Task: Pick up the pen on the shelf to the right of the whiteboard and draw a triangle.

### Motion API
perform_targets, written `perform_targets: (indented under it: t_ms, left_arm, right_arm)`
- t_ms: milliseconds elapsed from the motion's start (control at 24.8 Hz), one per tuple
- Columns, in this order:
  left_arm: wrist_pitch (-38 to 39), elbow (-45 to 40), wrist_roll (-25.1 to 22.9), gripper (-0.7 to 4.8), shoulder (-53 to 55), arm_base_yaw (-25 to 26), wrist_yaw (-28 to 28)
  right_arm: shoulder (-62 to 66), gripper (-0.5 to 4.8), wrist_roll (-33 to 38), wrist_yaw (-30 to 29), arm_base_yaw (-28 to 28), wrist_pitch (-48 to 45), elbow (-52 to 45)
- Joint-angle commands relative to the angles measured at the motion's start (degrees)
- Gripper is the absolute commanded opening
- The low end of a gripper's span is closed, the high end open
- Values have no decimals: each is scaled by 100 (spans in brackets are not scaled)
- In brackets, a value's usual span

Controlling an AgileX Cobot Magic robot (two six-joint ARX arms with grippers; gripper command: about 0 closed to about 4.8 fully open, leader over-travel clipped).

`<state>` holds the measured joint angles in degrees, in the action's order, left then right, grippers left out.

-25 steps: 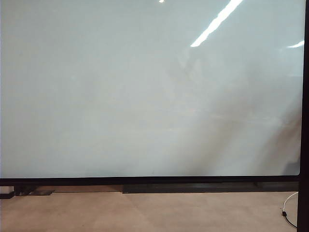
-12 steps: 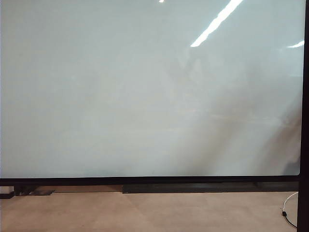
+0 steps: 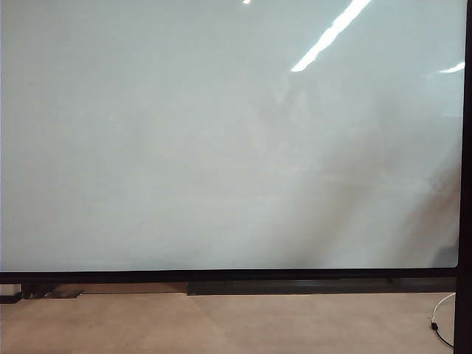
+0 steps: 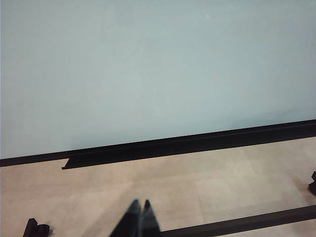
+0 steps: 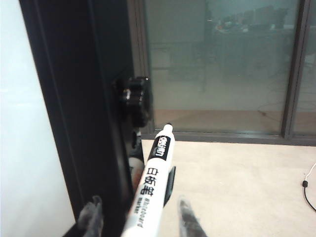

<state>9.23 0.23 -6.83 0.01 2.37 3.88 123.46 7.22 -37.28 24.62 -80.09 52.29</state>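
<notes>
- Beside the whiteboard's [image 3: 221, 147] black frame [image 5: 74, 108], the pen [image 5: 150, 190] lies between the right gripper's [image 5: 139, 216] fingertips [image 5: 186, 218], which stand apart; whether they pinch it cannot be told
- on the board no triangle shows; judged, lifting and drawing all remain
- left gripper [image 4: 139, 210] hangs low before the board, tips together, empty

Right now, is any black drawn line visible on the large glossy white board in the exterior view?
No, the large glossy white board shows only ceiling-light reflections and faint shadows, with no drawn line.
</notes>
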Motion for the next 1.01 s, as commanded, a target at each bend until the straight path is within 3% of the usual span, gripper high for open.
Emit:
perform_targets:
  t_ms: [40,81,1008]
  left_arm:
    - [15,17,-4,-5,0,-2,20]
    - [15,17,-4,-5,0,-2,20]
    - [15,17,-4,-5,0,-2,20]
  right_arm:
    - [-20,174,2,9,-2,-59,4]
    - [-20,141,2,9,-2,-50,4]
    - [-20,81,-4,2,-4,48,4]
